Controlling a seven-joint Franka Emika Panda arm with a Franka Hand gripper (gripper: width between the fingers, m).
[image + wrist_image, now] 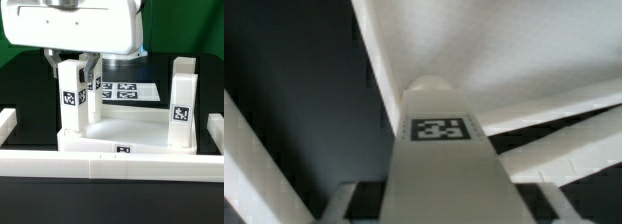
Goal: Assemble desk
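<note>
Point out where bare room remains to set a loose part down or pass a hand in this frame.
Free: the tabletop floor between the four upright legs, and the dark table in front of the barrier wall. Crowded: the leg on the exterior view's left, under the gripper, and the marker board behind. The other three legs stand upright.

Your arm fills the upper left of the exterior view, its white wrist housing level and the gripper point(73, 72) pointing straight down. Your two dark fingers point(93, 72) sit either side of an upright leg point(71, 95), closed against it near its top. In the wrist view the fingers point(342, 203) flank that leg.
</note>
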